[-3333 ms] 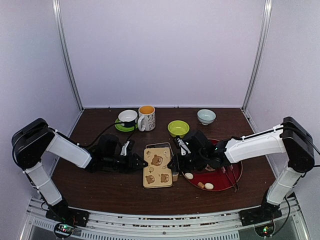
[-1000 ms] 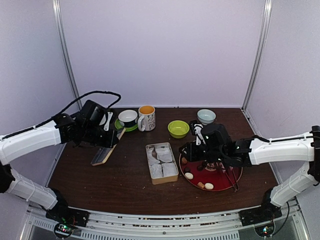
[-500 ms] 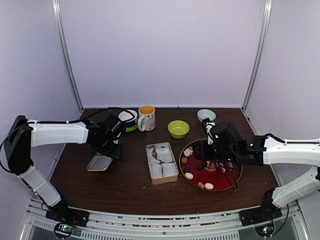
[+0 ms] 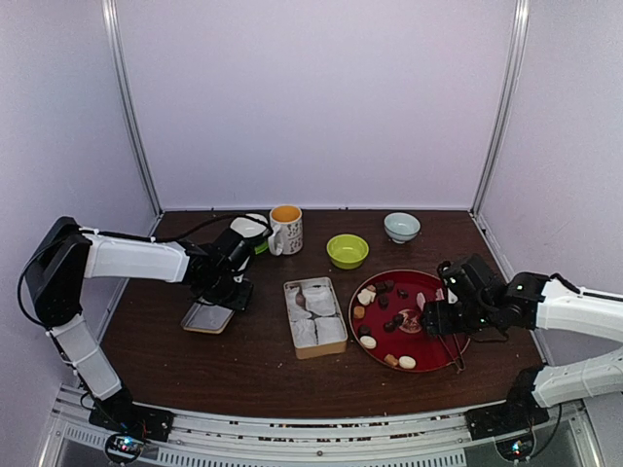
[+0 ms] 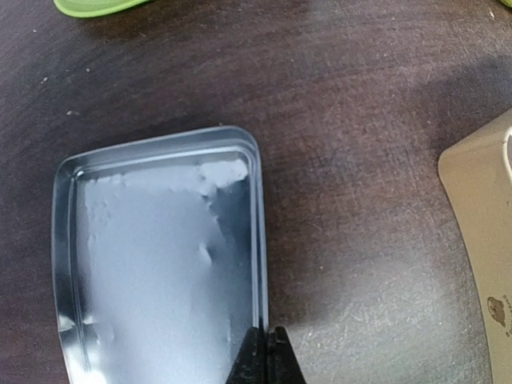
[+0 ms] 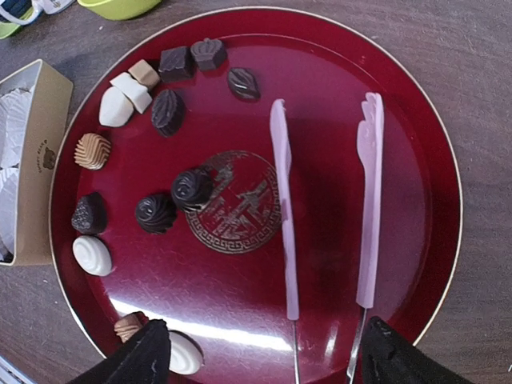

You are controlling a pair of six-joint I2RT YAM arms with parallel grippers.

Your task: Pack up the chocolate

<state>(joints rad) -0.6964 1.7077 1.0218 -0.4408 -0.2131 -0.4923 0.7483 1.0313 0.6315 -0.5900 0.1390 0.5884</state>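
From above, the chocolates (image 4: 368, 342) lie on the left half of a red plate (image 4: 428, 358), just right of the open tin (image 4: 321, 354). The right gripper (image 4: 431, 317) hangs over the plate's right side. The left gripper (image 4: 231, 295) is at the far right edge of the lid (image 4: 206, 317), which lies flat on the table (image 4: 263, 379)

Left wrist: the fingertips (image 5: 254, 360) are pressed together on the lid's right rim

Right wrist: the fingers (image 6: 148, 356) stand wide apart, holding nothing, over the plate's near edge. Chocolates are scattered left, with pink tongs (image 6: 282, 200) to the right
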